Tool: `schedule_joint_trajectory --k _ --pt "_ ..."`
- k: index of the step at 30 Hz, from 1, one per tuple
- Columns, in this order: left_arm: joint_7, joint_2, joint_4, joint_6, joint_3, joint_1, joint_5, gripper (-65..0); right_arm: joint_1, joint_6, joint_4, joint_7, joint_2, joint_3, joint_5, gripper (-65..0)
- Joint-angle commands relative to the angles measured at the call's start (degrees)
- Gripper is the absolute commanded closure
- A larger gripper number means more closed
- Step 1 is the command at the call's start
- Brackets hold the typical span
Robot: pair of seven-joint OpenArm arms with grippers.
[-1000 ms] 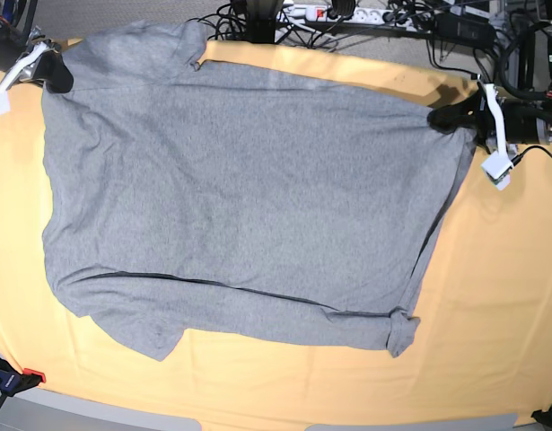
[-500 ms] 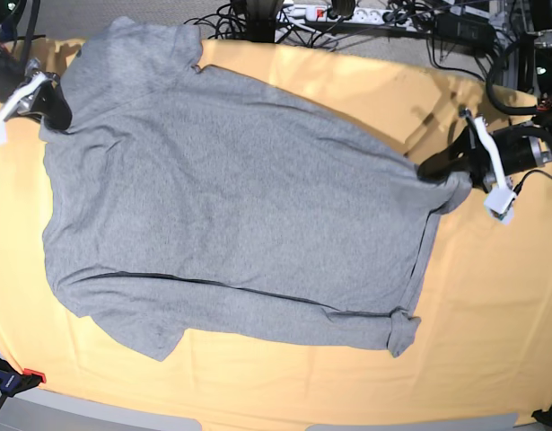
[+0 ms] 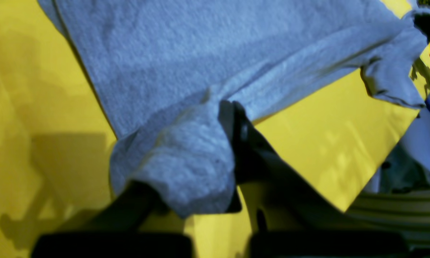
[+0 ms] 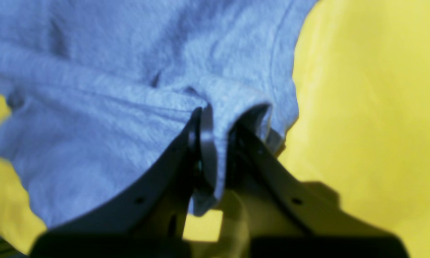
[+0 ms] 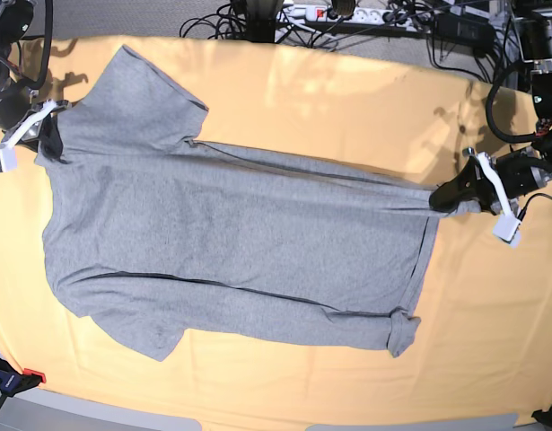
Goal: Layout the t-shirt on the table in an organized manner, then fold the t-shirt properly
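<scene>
1. The right gripper (image 4: pixel 215 143) is seen clamped on a bunched fold of the shirt (image 4: pixel 129 89) — the grey cloth is squeezed between the two dark fingers (image 4: pixel 251 143) and hangs out below them.
2. The left gripper (image 3: pixel 222 150) is closed on the shirt's (image 3: pixel 200 64) other end; one finger (image 3: pixel 243 143) is shown pressed against a rolled wad of fabric, the other is hidden under it.
3. In the base view the right gripper (image 5: pixel 44 121) is found at the far-left edge, at the shoulder beside a sleeve, and the left gripper (image 5: pixel 457 193) at the right edge, at the hem corner.
4. Between the two grips the shirt (image 5: pixel 231 242) is drawn taut along its upper edge — a straight ridge is seen running from one gripper to the other.
5. The rest of the shirt is laid flat on the table (image 5: pixel 491 341), plain grey side up, the near hem corner curled over.
6. No lettering can be made out.
7. Cables (image 5: pixel 347 18) are seen beyond the table's far edge.
</scene>
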State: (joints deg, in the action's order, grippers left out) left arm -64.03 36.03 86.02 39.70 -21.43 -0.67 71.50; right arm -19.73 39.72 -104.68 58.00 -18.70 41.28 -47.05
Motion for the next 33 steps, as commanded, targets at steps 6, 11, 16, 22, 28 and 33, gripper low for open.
schedule_joint_trajectory --k 6,11,16,22,28,33 --pt "1.4 1.3 0.5 0.3 -0.6 1.0 1.2 0.0 0.7 0.3 -0.9 -5.9 -1.1 0.3 1.1 0.0" --pt "1.5 1.3 0.5 0.3 -0.6 1.4 1.1 0.0 2.4 -1.1 -0.9 -7.3 -1.1 0.3 3.7 0.0" --pt "2.8 1.2 0.5 0.3 -0.6 1.8 1.0 0.0 3.9 -1.1 -0.9 -7.9 -1.1 0.3 4.9 0.0" --pt "2.8 0.7 0.5 0.3 -0.6 2.5 0.4 0.0 4.3 -0.9 -0.9 -9.4 -1.1 0.3 5.2 0.0" --pt "6.6 -0.8 0.5 0.3 -0.6 2.4 -4.2 -21.4 4.9 -0.9 -0.9 -10.0 -1.1 0.3 5.2 -0.1" --pt "7.0 -0.6 0.5 0.3 -0.7 4.6 -5.2 -45.1 7.4 -5.8 -0.9 -9.8 -1.6 0.5 7.3 -38.3"
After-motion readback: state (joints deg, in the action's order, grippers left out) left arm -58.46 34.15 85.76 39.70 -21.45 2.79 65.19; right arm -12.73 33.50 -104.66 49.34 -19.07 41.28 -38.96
